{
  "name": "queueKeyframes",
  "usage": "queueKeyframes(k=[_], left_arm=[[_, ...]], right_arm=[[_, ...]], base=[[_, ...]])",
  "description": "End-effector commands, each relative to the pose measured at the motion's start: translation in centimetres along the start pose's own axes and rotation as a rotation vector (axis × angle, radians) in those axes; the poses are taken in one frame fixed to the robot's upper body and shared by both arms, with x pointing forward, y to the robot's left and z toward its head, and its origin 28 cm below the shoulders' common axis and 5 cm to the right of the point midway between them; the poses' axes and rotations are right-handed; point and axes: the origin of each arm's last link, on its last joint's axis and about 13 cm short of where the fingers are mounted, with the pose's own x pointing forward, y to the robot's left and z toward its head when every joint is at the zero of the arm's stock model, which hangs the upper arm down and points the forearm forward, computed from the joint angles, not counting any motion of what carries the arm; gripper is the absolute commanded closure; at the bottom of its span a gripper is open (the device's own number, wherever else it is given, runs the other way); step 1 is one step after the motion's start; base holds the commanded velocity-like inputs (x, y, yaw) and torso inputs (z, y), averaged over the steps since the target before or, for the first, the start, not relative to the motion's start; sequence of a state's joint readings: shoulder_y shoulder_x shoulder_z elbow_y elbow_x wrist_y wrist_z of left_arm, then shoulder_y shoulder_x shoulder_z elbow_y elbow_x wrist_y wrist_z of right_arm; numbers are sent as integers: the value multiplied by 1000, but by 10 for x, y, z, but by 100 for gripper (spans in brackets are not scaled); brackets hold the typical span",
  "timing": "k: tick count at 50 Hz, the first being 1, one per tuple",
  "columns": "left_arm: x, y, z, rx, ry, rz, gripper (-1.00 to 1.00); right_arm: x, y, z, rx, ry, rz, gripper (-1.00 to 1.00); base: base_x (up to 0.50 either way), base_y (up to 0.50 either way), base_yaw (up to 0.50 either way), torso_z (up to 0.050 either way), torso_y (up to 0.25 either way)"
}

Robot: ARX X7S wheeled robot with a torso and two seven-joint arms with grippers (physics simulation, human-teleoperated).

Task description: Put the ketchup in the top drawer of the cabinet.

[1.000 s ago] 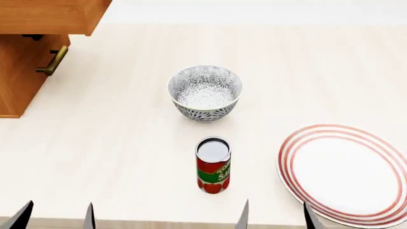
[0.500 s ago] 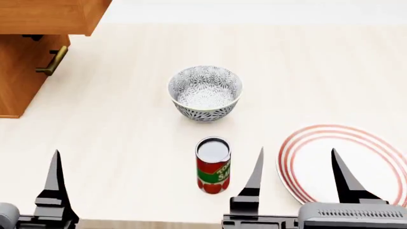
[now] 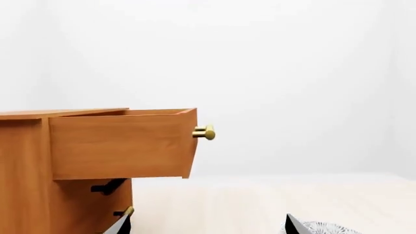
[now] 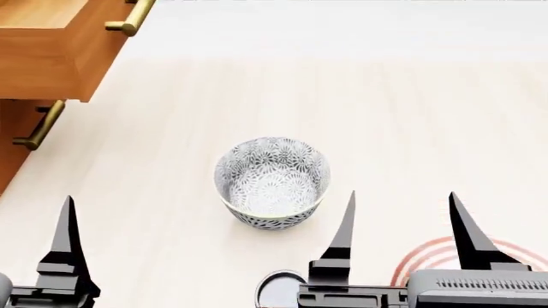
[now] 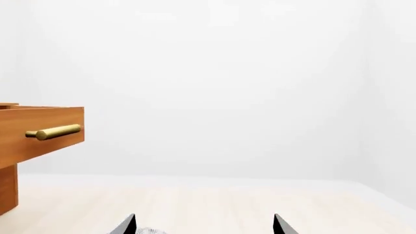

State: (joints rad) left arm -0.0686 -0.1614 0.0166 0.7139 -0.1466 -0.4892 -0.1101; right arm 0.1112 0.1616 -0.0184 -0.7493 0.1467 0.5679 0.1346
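The ketchup (image 4: 276, 290) stands at the head view's bottom edge; only its grey top shows, partly behind my right gripper's base. The top drawer (image 4: 51, 48) is pulled out of the cabinet (image 4: 10, 151) at the far left, brass handle (image 4: 128, 19) on its front. It also shows in the left wrist view (image 3: 123, 144) and the right wrist view (image 5: 39, 131). My right gripper (image 4: 402, 196) is open and empty, just right of the ketchup and near of the bowl. My left gripper (image 3: 208, 219) is open and empty; in the head view only one finger (image 4: 67, 247) shows.
A grey patterned bowl (image 4: 272, 183) stands mid-table, beyond the ketchup. A red-ringed plate (image 4: 428, 256) lies at the near right, under my right gripper. The lower drawer's brass handle (image 4: 38, 125) sticks out under the open top drawer.
The head view has shifted: bowl, ketchup and plate slid down the frame, and the open drawer's inside came into view. Both grippers rose into view a second ago and have held since.
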Motion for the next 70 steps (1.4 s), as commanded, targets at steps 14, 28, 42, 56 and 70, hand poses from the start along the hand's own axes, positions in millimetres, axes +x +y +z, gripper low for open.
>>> queueKeyframes(k=[14, 28, 42, 56, 70], left_arm=[[-1, -1, -2, -13, 16, -8, -100], [-1, -2, -6, -2, 23, -7, -100], [1, -2, -7, -1, 28, -8, -100], [0, -1, -8, -6, 32, -6, -100], [0, 0, -10, -11, 36, -3, -100]], right_arm=[[-1, 1, -4, 14, 14, 7, -100], [-2, -1, -8, 51, 29, 22, -100], [-1, 0, -8, 35, 36, 34, -100], [-2, 1, -10, 32, 43, 35, -100], [-3, 0, -10, 52, 24, 36, -100]], base=[[500, 0, 0, 0, 0], [36, 308, 0, 0, 1], [0, 500, 0, 0, 0], [0, 500, 0, 0, 0], [0, 286, 0, 0, 0]])
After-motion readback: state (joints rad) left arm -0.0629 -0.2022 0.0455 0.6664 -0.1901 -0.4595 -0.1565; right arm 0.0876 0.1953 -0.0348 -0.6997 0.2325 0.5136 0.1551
